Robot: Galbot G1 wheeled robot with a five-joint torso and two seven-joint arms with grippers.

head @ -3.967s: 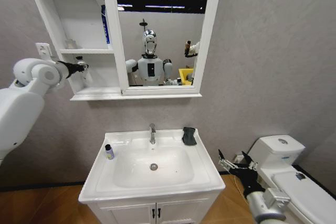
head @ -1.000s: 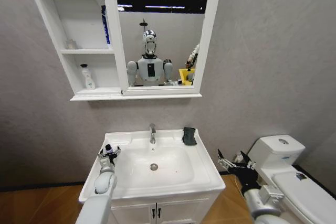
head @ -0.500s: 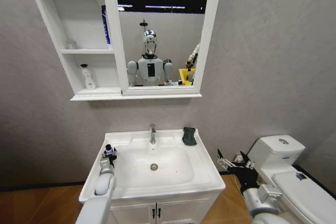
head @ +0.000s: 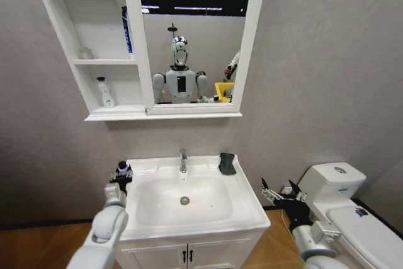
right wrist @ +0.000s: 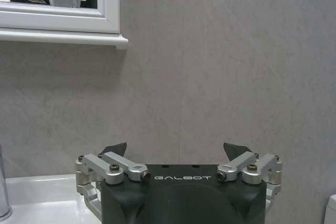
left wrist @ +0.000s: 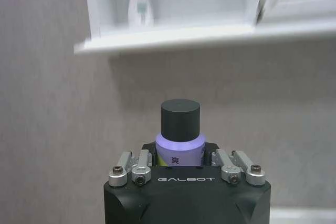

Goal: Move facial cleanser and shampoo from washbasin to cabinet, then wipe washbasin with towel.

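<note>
Left gripper (head: 121,172) fingers pinching shampoo (left wrist: 179,136) low, beside washbasin (head: 242,209); bottle may tip if you swing toward cabinet (head: 94,61). Right gripper (right wrist: 178,153) fingers spread.

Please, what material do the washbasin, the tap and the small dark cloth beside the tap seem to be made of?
The washbasin looks like glazed white ceramic: smooth, rounded edges and soft reflections. The tap seems to be chromed metal, bright and mirror-like. The towel looks like soft dark fabric, matte and slightly crumpled; its weave cannot be told.
</note>
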